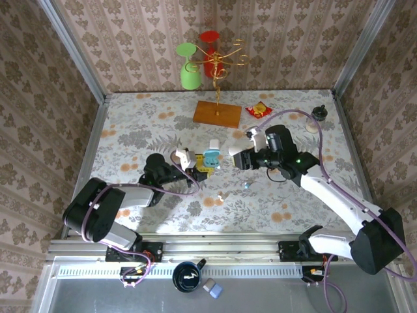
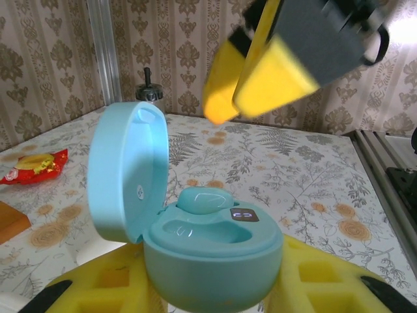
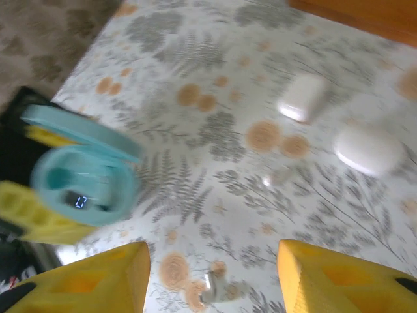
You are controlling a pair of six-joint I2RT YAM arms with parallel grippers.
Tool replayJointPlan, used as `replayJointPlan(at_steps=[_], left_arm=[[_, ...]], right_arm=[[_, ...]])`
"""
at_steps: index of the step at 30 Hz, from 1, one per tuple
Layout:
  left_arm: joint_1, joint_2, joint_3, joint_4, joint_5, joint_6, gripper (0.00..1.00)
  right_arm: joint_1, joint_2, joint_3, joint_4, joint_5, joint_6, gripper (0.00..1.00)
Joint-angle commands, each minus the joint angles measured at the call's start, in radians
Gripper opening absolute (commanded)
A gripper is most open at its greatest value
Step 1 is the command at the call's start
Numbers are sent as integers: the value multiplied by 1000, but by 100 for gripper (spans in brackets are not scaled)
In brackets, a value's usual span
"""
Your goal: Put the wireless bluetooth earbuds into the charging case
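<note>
Left gripper [image 2: 212, 287] clenched on open pale-blue plastic charging case [image 2: 215, 251]; right gripper [image 3: 212, 254] released beside case. Tiny whitish plastic earbud [image 3: 211, 289] near case: likely light, slick; pinch across body.

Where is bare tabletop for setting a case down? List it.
Bare: far-left tabletop, between the wall and the wooden base. Crowded: the middle, around the open blue case, scattered earbuds and white cases.
</note>
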Motion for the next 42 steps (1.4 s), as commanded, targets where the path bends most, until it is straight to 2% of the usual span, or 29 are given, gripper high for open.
replayJointPlan(at_steps=[1, 8, 17, 23, 29, 32, 42], left_arm=[[14, -31, -3, 18, -4, 18, 25], [16, -49, 9, -19, 0, 26, 25], [15, -52, 1, -21, -4, 23, 25], [15, -54, 3, -26, -14, 22, 25], [16, -76, -9, -45, -18, 35, 25], [16, -81, -12, -67, -28, 51, 25], [18, -94, -12, -82, -31, 67, 25]], right_arm=[[-47, 21, -59, 9, 61, 112, 56], [-73, 236, -33, -116, 127, 201, 54], [-69, 403, 27, -84, -56, 147, 50], [-62, 485, 55, -102, -38, 104, 50], [-62, 492, 23, -116, -39, 93, 50], [-60, 482, -9, -112, -79, 96, 49], [-11, 426, -74, -101, -90, 118, 50]])
